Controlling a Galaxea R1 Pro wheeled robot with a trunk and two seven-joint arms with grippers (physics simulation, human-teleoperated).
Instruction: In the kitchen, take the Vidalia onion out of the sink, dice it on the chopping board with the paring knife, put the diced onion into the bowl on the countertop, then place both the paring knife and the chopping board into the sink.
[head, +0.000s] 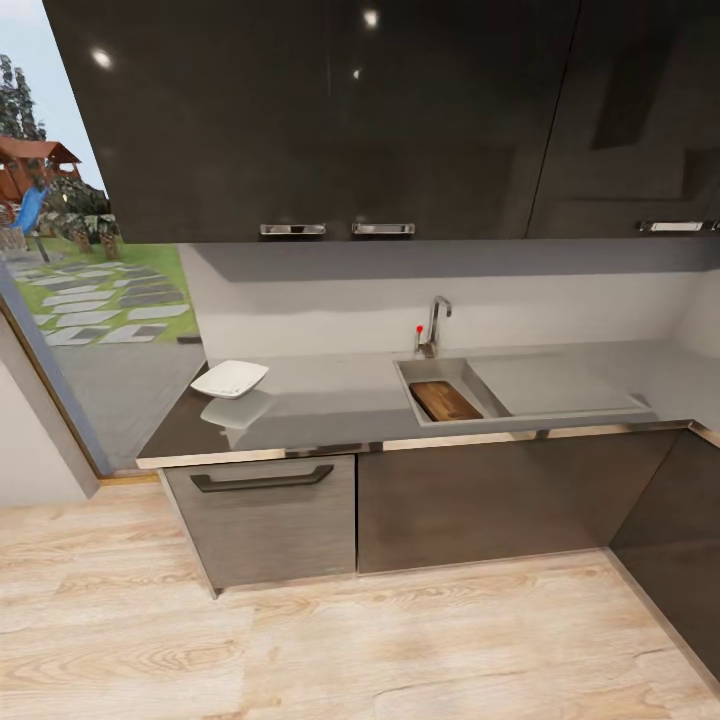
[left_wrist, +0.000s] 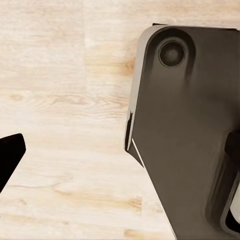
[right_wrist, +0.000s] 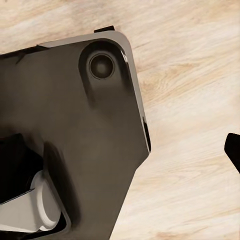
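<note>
Upper cabinets in glossy dark grey carried chrome handles along their lower edge. A base drawer had a dark bar handle. A window showed lawn, stepping stones and a playhouse. Wood floor lay below.

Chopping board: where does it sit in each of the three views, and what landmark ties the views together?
Head view: the chopping board lies inside the sink, right of centre, below the tap.
Left wrist view: not in it; this camera looks down at the wood floor.
Right wrist view: not in it; again floor.
Shared landmark: the light wood floor, also along the head view's bottom.
</note>
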